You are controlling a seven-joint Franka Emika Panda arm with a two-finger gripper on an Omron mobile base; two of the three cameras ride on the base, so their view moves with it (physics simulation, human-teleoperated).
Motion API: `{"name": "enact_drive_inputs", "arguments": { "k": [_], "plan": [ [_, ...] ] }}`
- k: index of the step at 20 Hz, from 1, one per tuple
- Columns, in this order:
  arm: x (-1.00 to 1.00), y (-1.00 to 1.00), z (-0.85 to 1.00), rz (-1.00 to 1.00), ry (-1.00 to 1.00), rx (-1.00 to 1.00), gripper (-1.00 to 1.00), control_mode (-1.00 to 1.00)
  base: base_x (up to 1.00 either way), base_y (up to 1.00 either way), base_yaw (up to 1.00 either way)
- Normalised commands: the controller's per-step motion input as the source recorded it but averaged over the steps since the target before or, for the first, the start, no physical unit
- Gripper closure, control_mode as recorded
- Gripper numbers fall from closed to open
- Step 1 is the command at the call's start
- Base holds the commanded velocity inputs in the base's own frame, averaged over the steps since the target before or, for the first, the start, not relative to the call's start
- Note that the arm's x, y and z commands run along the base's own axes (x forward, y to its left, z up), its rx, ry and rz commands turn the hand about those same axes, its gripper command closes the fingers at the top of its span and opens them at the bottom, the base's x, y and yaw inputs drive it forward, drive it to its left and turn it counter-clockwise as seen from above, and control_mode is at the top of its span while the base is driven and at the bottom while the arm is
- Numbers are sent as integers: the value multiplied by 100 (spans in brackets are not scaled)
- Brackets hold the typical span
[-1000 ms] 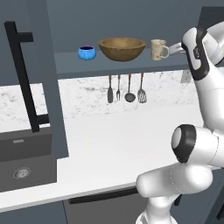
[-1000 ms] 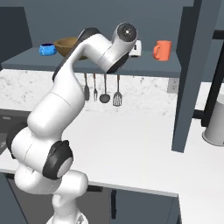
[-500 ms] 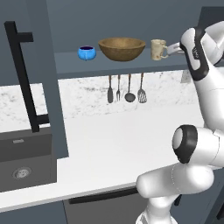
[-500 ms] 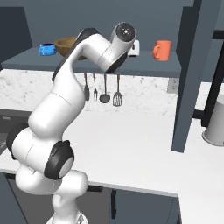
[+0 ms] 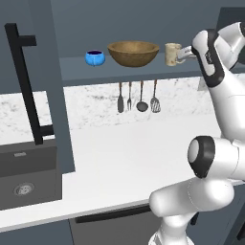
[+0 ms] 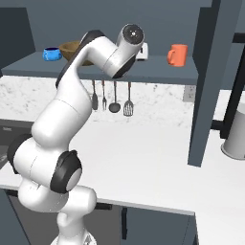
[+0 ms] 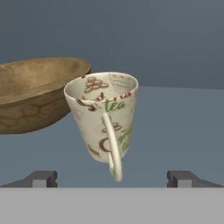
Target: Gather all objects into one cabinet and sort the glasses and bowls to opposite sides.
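Four task things stand on the cabinet's open shelf (image 5: 143,72): the small blue bowl (image 5: 95,58) at the left end, the wide wooden bowl (image 5: 133,52) next to it, the beige mug (image 5: 172,53) just right of that bowl, and the orange-red cup (image 6: 177,55) well apart from them, farther right, seen in the right base view. The tool (image 7: 112,177) is raised to shelf height and faces the mug head-on. Its two fingertips (image 7: 41,178) stand wide apart, one at each side of the hand view, with the mug's handle between them. The mug sits midway between them, just ahead, its handle turned toward the tool and its printed body looking tilted in that view. It is near the tool but not held; whether anything touches it cannot be told. The wooden bowl lies close against the mug's side, to the left in the hand view. Below the shelf, utensils (image 5: 137,97) hang over the white table (image 5: 124,148). The slate cabinet door (image 5: 50,81) with its black bar handle (image 5: 26,83) stands open at the left.
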Motion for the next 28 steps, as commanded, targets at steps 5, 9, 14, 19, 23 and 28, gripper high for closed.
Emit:
{"name": "enact_drive_inputs", "arguments": {
  "k": [5,9,14,19,23,28],
  "plan": [
    [16,3,0,3,0,0,-100,-100,0,0,0],
    [15,0,0,3,0,0,-100,-100,0,0,0],
    [13,0,0,4,1,0,-100,-100,0,0,0],
    [8,0,0,5,0,0,-100,-100,0,0,0],
    [1,2,-1,5,0,0,100,-100,0,0,0],
    [0,5,-2,3,0,0,100,-100,0,0,0]
  ]
}}
